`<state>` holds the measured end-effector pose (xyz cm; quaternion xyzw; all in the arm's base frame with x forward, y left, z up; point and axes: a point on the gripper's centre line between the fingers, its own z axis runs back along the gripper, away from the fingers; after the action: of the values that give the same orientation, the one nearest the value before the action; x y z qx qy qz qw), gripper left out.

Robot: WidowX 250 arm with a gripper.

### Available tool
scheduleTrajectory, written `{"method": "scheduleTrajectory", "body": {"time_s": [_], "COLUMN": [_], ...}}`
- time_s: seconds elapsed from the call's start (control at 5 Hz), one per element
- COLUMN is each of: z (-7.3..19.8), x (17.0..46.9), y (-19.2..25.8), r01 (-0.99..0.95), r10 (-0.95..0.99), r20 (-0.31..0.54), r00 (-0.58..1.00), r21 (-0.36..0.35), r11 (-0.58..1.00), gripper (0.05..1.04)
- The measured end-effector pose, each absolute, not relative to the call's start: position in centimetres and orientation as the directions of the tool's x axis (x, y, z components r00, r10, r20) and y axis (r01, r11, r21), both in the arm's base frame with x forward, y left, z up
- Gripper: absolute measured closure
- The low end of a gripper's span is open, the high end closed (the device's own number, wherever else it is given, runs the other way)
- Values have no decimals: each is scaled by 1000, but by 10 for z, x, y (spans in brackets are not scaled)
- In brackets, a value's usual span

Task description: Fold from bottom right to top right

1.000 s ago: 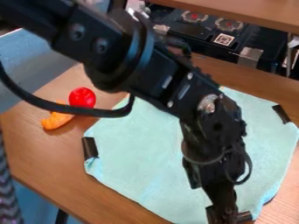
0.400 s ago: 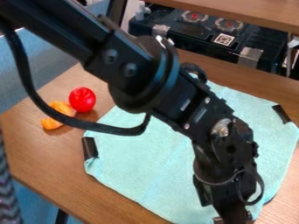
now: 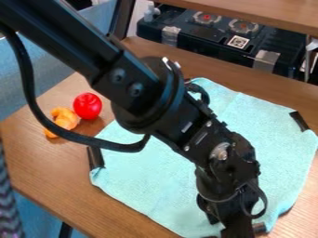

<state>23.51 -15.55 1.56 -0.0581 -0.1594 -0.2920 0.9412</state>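
Camera view, surface: brown wood-grain surface (image 3: 46,172), slanting across the view
Room: grey-blue panel (image 3: 56,65) at upper left; black case (image 3: 192,41) behind the surface, with round parts on top
Cloth: pale blue-green cloth (image 3: 149,186), spread out on surface, left corner rumpled; dark strip (image 3: 95,157) at left corner, another (image 3: 299,121) at right
Left of cloth: red round item (image 3: 88,105) beside orange piece (image 3: 64,118)
Arm: black arm (image 3: 140,90) slants from upper left over cloth, cable (image 3: 115,146) looping beside
Pincer: pincer (image 3: 239,228) pointing down at lower cloth edge, bottom of view
Pincer state: cannot tell
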Motion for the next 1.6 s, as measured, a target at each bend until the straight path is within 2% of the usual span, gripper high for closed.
{"method": "scheduleTrajectory", "body": {"time_s": [0.2, 0.4, 0.6, 0.8, 1.2, 1.6], "z": [16, 18, 37, 59, 71, 82], "x": [237, 235, 236, 257, 299, 335], "y": [-154, -149, -142, -116, -62, -15], "r01": [548, 542, 542, 503, 496, 526], "r10": [-505, -490, -488, -453, -474, -505], "r20": [337, 311, 301, 288, 206, 221], "r00": [795, 814, 819, 844, 856, 834], "r21": [-42, -102, -129, -132, -74, -46], "r11": [835, 834, 830, 854, 865, 849], "gripper": [810, 969, 1020, 1023, 1024, 1024]}}
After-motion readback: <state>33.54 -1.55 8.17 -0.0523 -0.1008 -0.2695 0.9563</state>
